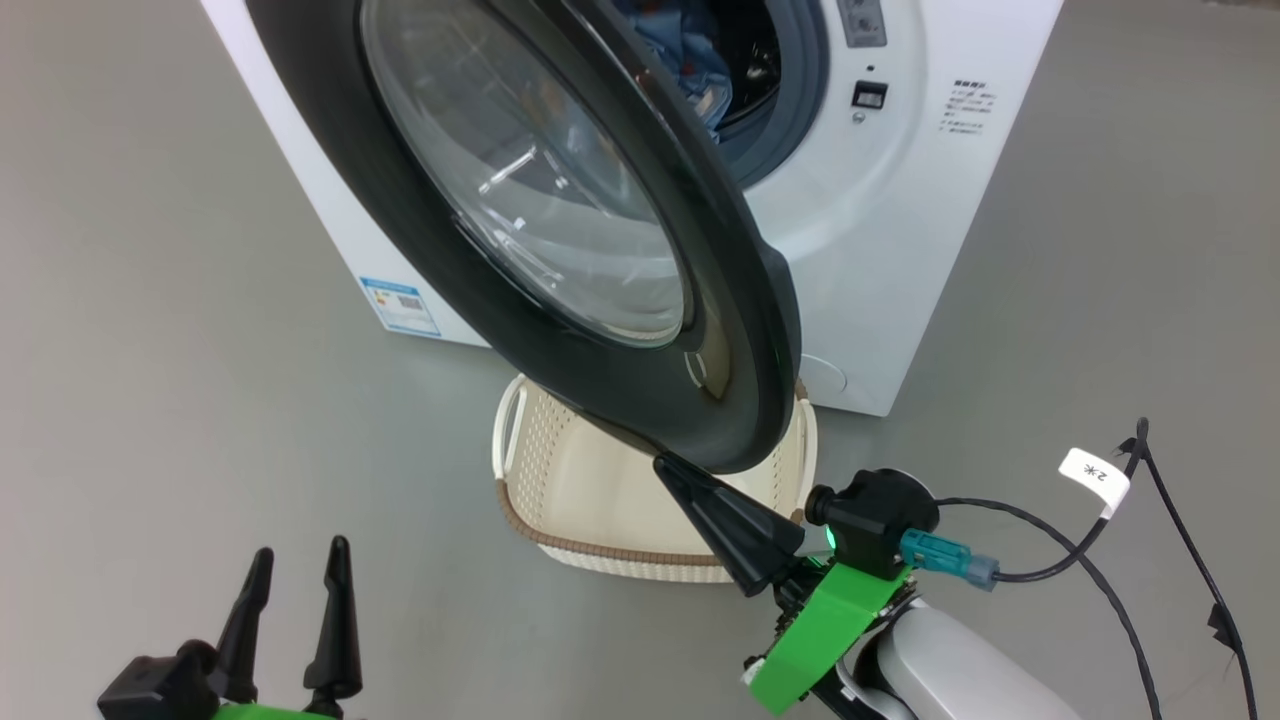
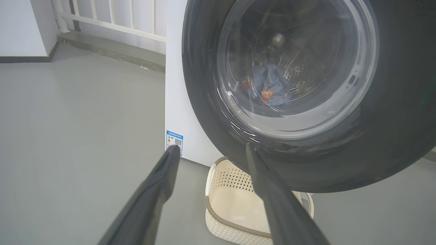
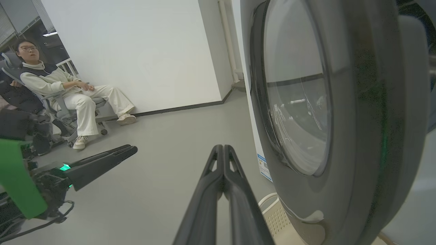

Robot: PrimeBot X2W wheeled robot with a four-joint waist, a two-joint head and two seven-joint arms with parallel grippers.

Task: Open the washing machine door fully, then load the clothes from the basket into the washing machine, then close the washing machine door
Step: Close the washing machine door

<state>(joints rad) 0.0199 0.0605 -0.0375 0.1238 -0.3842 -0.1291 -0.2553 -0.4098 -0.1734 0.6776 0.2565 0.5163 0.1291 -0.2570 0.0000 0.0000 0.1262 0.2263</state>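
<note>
At the lower right of the head view, we see the right pincer (image 1: 668, 468). Its two long dark fingers are pressed tight together, and there is nothing between them. Its tip sits right at the bottom edge of the big round washing machine door with the shiny black rim (image 1: 735, 330). We cannot tell if it touches the door.

The left pincer (image 1: 300, 552) is low down on the left, well apart from the door. Its two fingers stand wide apart and hold nothing.

The door is swung partway out from the big white front-loading washing machine (image 1: 900, 250). A bulging clear glass window (image 1: 520, 170) sits in the middle of the door. Behind the door, the light blue clothes with small orange pictures (image 1: 690, 55) lie inside the steel drum with little holes (image 2: 306, 73). In the left wrist view we see them through the glass.

The small cream-white plastic basket with holes and a brown rim (image 1: 600, 545) stands on the grey floor (image 1: 150, 350), just under the door and right in front of the machine. We can see its pale bottom. A small blue label (image 1: 400, 305) is stuck on the machine's lower corner. A white tag (image 1: 1095, 475) hangs on a black cable near the right arm.

Far off, by the white wall (image 3: 136, 51), a person (image 3: 68, 88) sits in a chair
</note>
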